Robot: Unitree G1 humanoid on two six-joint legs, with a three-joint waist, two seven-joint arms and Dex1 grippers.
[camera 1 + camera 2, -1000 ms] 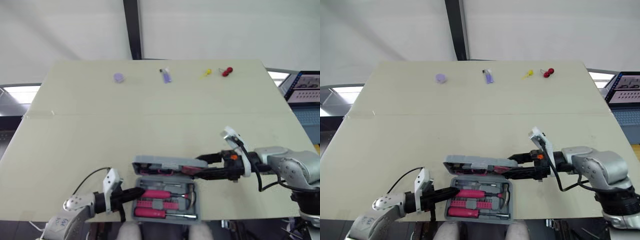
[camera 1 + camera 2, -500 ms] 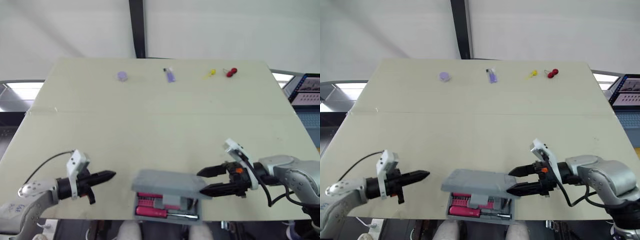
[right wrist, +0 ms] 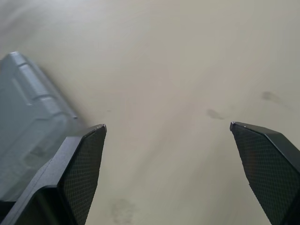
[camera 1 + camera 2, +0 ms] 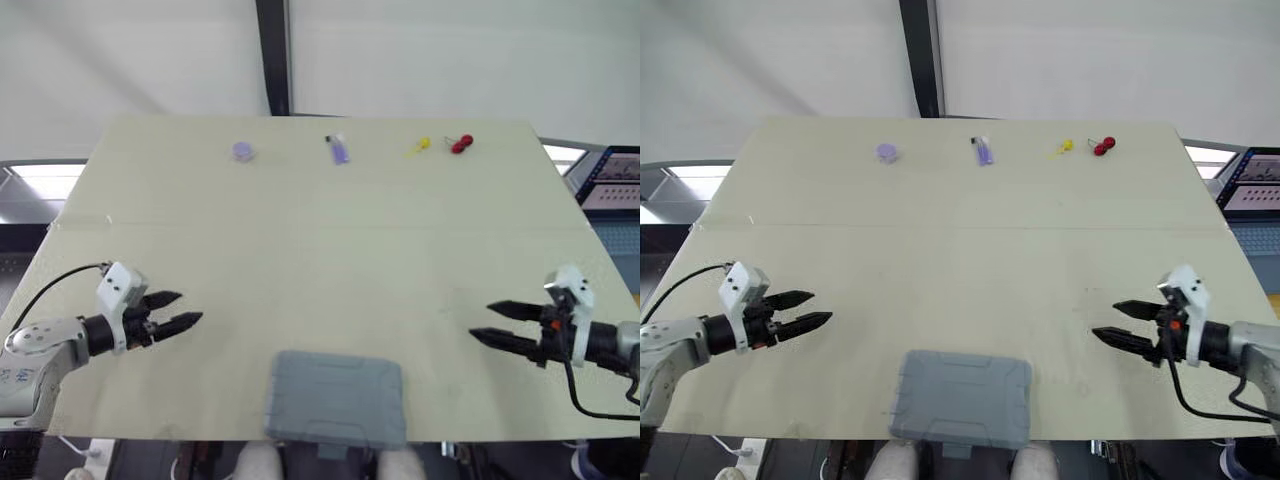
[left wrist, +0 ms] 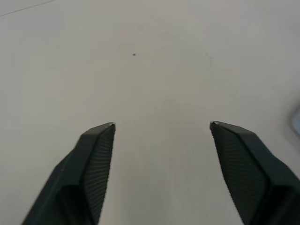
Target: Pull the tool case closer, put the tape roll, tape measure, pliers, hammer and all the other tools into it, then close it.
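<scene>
Tool case (image 4: 338, 398) closed; right wrist view catches its corner.

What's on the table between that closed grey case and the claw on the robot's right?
Nothing: bare table is all that separates the grey case from the right gripper, which hangs open off to its side. The left eye view shows this.

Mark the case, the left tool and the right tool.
case (image 4: 337, 398), left eye view, middle of closed lid.
left tool (image 4: 190, 306), left eye view, midway between fingertips.
right tool (image 4: 481, 320), left eye view, midway between fingertips.
</scene>
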